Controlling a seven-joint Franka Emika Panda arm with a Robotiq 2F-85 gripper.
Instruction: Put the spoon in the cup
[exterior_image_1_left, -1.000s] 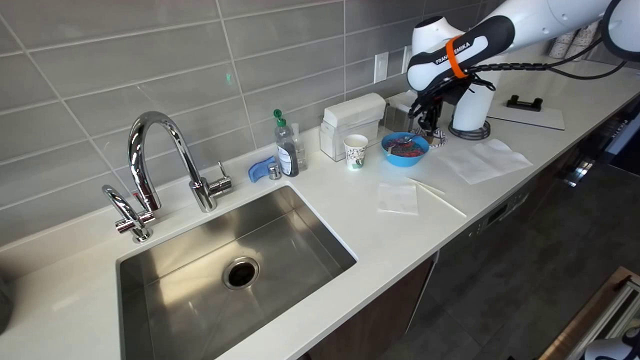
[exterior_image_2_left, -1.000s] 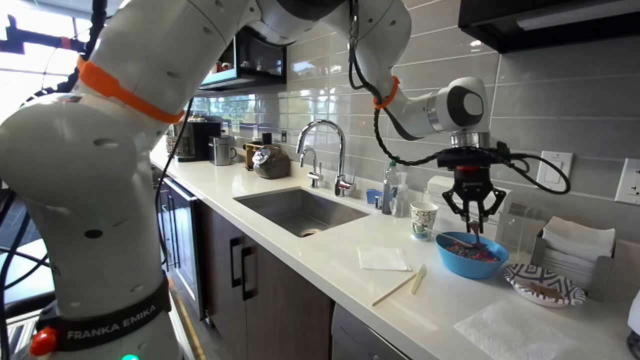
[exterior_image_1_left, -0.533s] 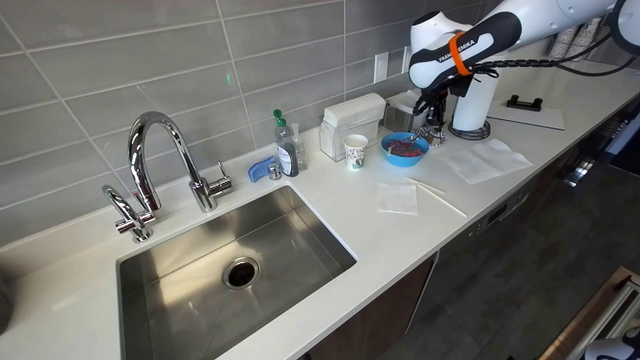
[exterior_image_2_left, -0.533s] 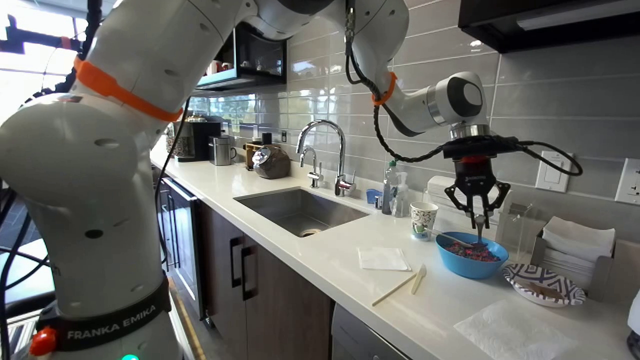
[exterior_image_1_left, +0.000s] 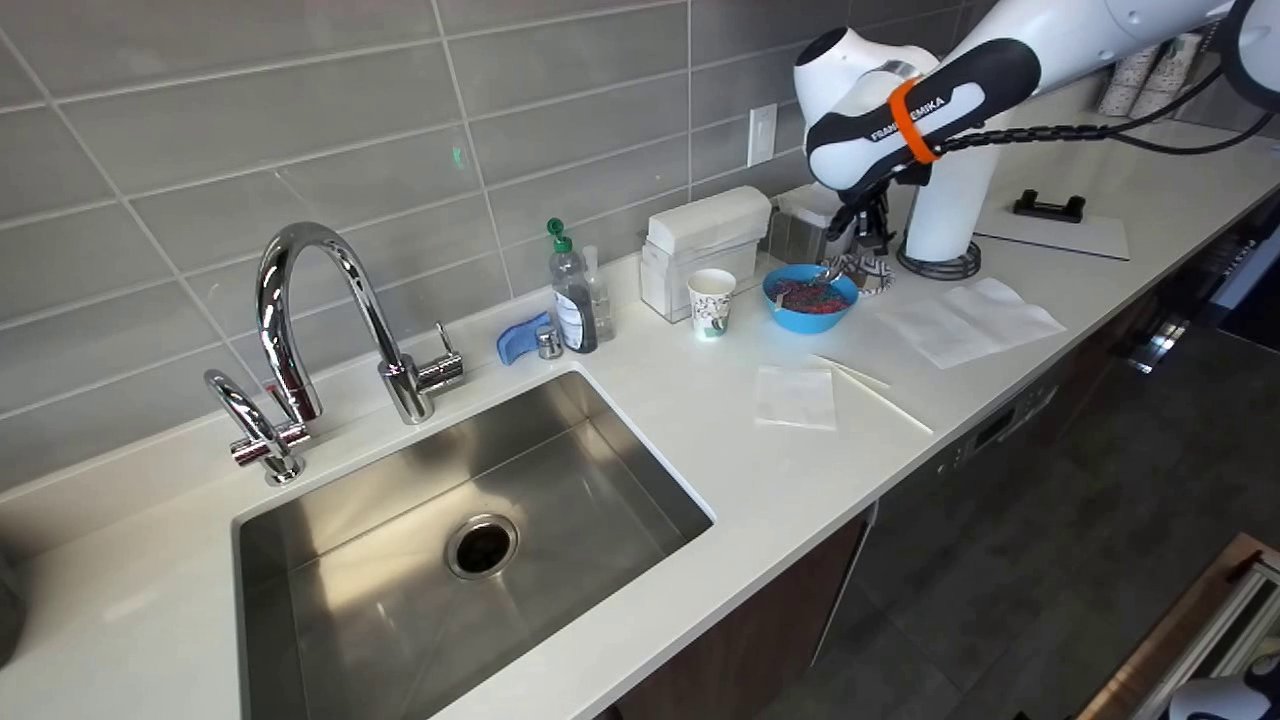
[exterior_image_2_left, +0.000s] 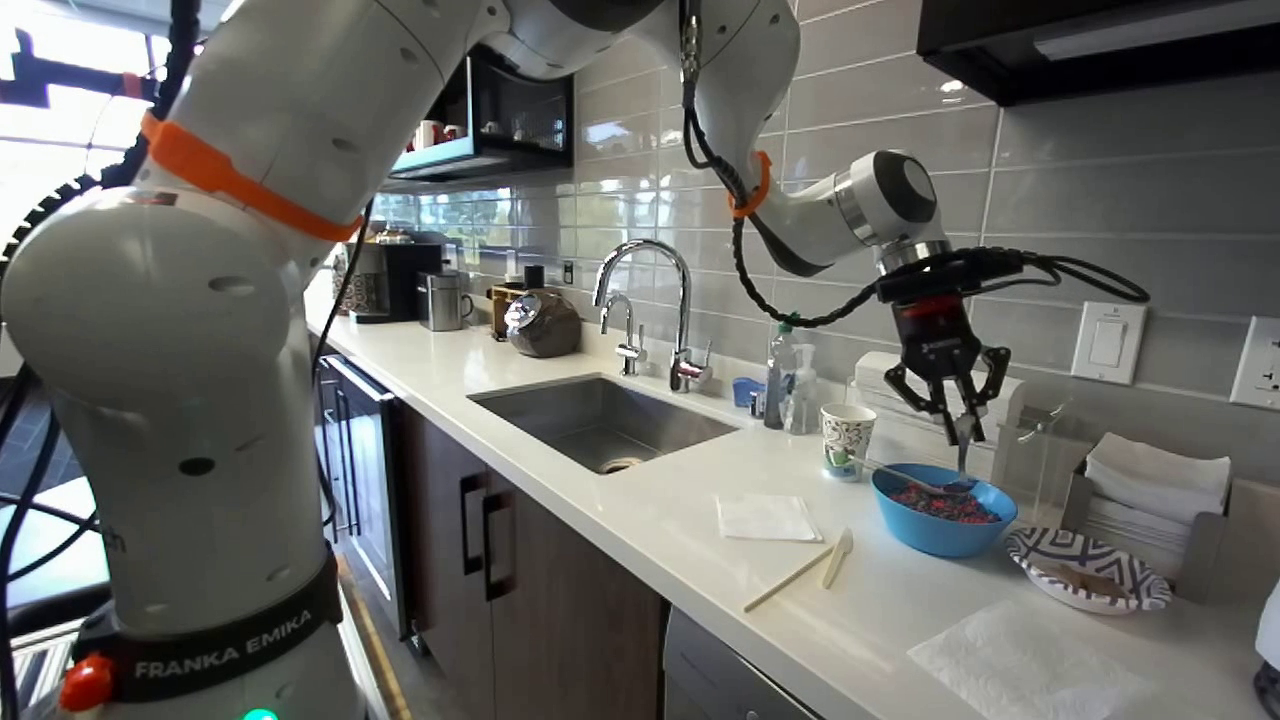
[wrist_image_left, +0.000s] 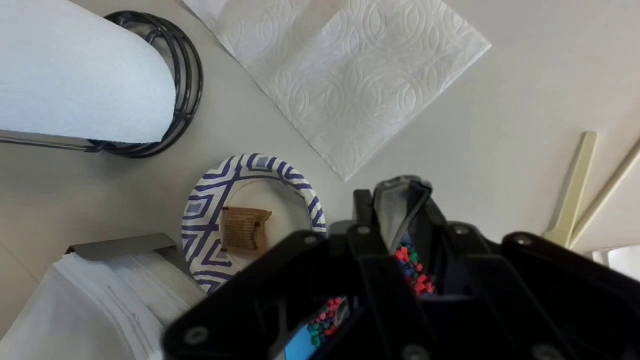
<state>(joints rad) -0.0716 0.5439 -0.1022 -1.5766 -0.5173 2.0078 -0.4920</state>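
- The spoon (exterior_image_2_left: 963, 457) is hanging steeply, its slim handle looking glassy; in both exterior views its lower end is showing inside the rim of the blue bowl (exterior_image_2_left: 940, 538), though whether it is touching the contents cannot be told.
- The gripper (exterior_image_2_left: 963, 430) is pinching the spoon by the handle and tilting slightly; in the wrist view the handle's end is showing between the black fingers (wrist_image_left: 364, 212).
- Red, green and dark bits (wrist_image_left: 416, 275) are lying in the bowl.
- Reading a clock centred on the bowl in an exterior view, a pale-handled utensil (exterior_image_2_left: 905, 478) is crossing the rim toward 10 o'clock.
- The white patterned cup (exterior_image_2_left: 847, 435) is standing upright at 10 o'clock, near the bowl.
- A paper dish (exterior_image_2_left: 1130, 570) is sitting at 4 o'clock, just beside the bowl, holding a brown packet (wrist_image_left: 245, 230).
- A paper towel sheet (exterior_image_2_left: 1025, 660) is lying flat at 5 o'clock.
- A flat cream utensil (exterior_image_2_left: 837, 560) and a thin stick (exterior_image_2_left: 788, 578) are lying at 8 o'clock, a white napkin (exterior_image_2_left: 768, 518) at 9.
- The sink (exterior_image_2_left: 640, 410) is lying well apart, between 9 and 10 o'clock.
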